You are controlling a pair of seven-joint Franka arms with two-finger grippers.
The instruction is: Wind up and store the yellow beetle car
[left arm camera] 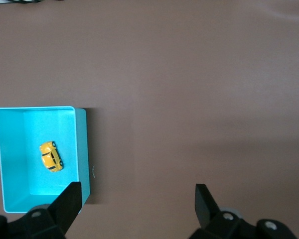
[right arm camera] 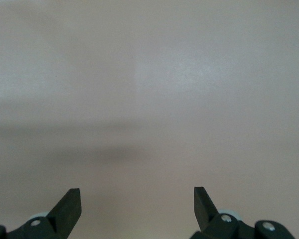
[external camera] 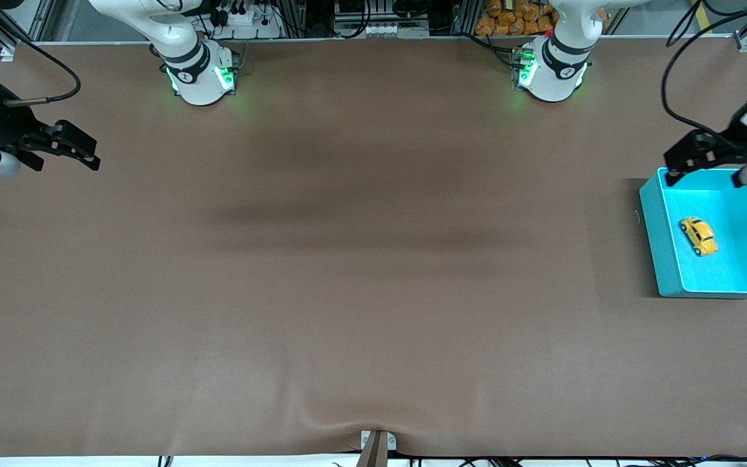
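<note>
tiny yellow beetle car [external camera: 698, 235] inside turquoise plastic bin [external camera: 665, 233] at bench's left-arm end; seen in front and left wrist views, right wrist view showing bare bench. left gripper [external camera: 678, 159] over bin's rim, released; right gripper [external camera: 85, 152] waiting, released.

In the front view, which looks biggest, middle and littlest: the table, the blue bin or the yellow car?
1. The table, biggest by far.
2. The turquoise bin.
3. The yellow beetle car, littlest; it sits inside the bin.

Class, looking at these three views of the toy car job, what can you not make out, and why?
- Front view: the turquoise bin is cut off by the frame edge.
- All views: the yellow beetle car is too small to show any winding key.
- Front view: the left gripper covers the bin's rim nearest the robots.
</note>
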